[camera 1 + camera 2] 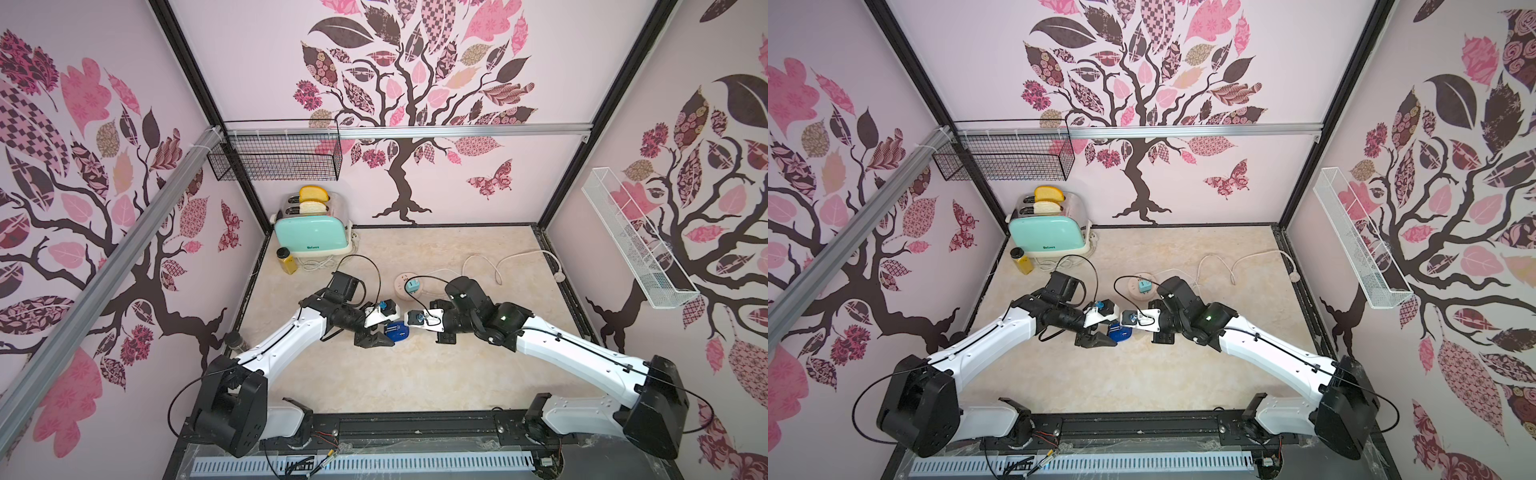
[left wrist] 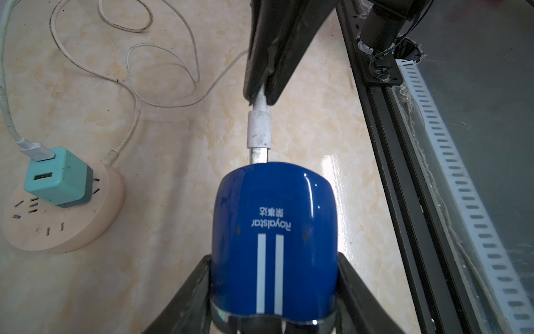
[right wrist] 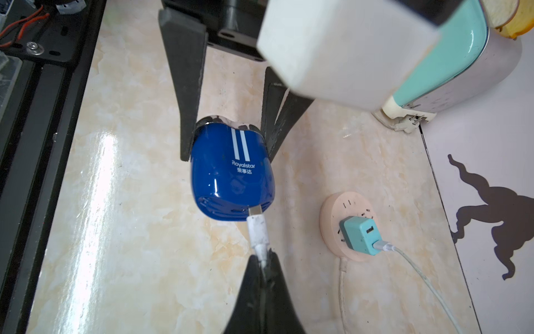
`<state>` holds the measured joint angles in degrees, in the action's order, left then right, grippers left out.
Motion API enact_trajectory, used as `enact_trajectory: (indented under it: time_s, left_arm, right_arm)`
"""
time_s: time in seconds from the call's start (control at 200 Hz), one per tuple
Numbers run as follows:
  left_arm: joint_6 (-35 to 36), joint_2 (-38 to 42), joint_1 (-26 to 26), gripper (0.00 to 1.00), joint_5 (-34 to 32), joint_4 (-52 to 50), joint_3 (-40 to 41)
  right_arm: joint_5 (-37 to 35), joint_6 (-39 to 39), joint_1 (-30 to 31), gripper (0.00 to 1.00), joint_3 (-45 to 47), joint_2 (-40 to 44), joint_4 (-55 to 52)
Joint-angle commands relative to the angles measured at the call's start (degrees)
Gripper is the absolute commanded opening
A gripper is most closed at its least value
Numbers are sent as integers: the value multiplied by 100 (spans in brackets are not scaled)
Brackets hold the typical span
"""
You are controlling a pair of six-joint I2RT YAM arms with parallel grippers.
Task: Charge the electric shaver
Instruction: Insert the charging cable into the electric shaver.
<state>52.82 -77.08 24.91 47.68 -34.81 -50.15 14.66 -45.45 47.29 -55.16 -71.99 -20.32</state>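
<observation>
The electric shaver (image 1: pixel 397 331) (image 1: pixel 1119 332), dark blue with two white stripes, is held low over the table at mid-centre. My left gripper (image 2: pixel 274 257) (image 3: pixel 229 144) is shut on its silver-headed end, one finger on each side. My right gripper (image 3: pixel 263 257) (image 2: pixel 260 97) is shut on the white charging cable just behind its plug (image 2: pixel 259 130) (image 3: pixel 257 228). The plug's metal tip (image 2: pixel 259 156) meets the port in the shaver's free end, with part of the metal still showing. The cable runs back to a teal adapter (image 2: pixel 57 176) (image 3: pixel 358 235).
The adapter sits in a round pale-pink power strip (image 1: pixel 401 286) (image 2: pixel 72 231) just behind the grippers, with loose white cord (image 1: pixel 490 262) to its right. A mint toaster (image 1: pixel 311 237) with bread and a yellow bottle (image 1: pixel 286 261) stand at the back left. Wire baskets (image 1: pixel 274 156) (image 1: pixel 636 241) hang on the walls.
</observation>
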Motion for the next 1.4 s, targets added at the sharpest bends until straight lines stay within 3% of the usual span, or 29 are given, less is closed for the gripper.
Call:
enact_trajectory:
  time_s: [0.0,0.93,1.396]
  left_arm:
    - [66,117,27,0,355,220,0]
    - [145,92,14,0,320,110,38]
    - [112,46,14,0,318,179,13]
  right_arm:
    - [-29,-85,89,0,-130,76,-201]
    - [-283,-188,91,0,-140,187,-410]
    - [187,-113,95,0,-195,71,-323]
